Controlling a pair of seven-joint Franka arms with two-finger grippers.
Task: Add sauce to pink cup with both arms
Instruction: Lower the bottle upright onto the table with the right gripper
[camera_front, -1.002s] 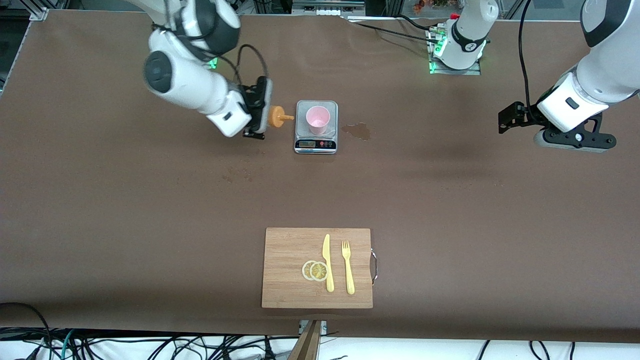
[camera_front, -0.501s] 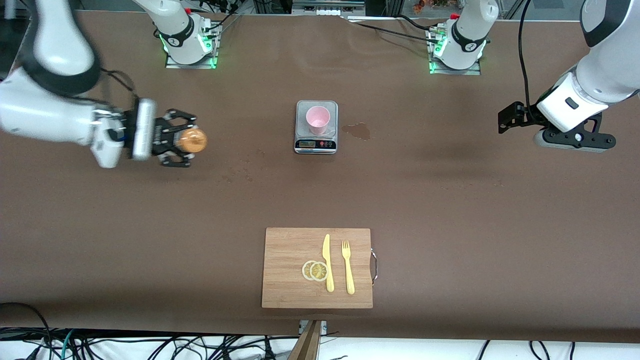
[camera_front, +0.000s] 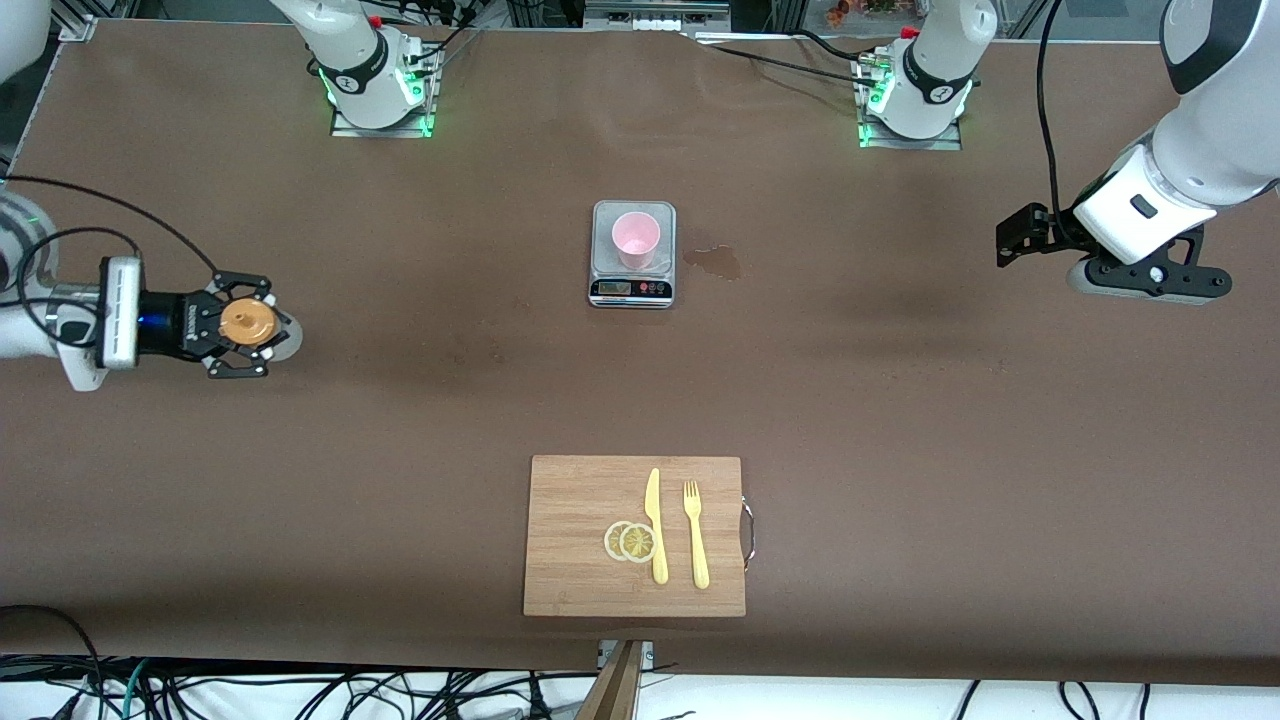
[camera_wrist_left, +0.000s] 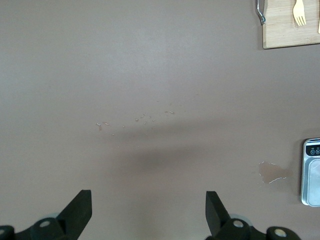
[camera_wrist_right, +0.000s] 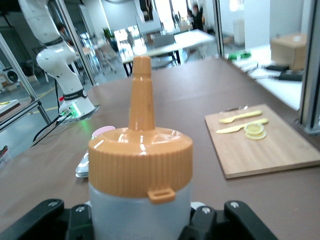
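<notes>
left gripper (camera_wrist_left: 147, 210) jaws apart over bare brown table (camera_wrist_left: 150, 75)

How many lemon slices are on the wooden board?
2: one lemon slice and a second slice overlap on the board, beside the knife. None seems hidden.

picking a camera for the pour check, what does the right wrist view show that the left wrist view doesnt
Only the right wrist view: the sauce bottle upright in the shut right end effector, the pink cup, lemon slices, a yellow knife and an arm base.

Only the left wrist view: the open left end effector over bare table, and a spill beside the scale.

Both: the scale, the cutting board and the yellow fork.
</notes>
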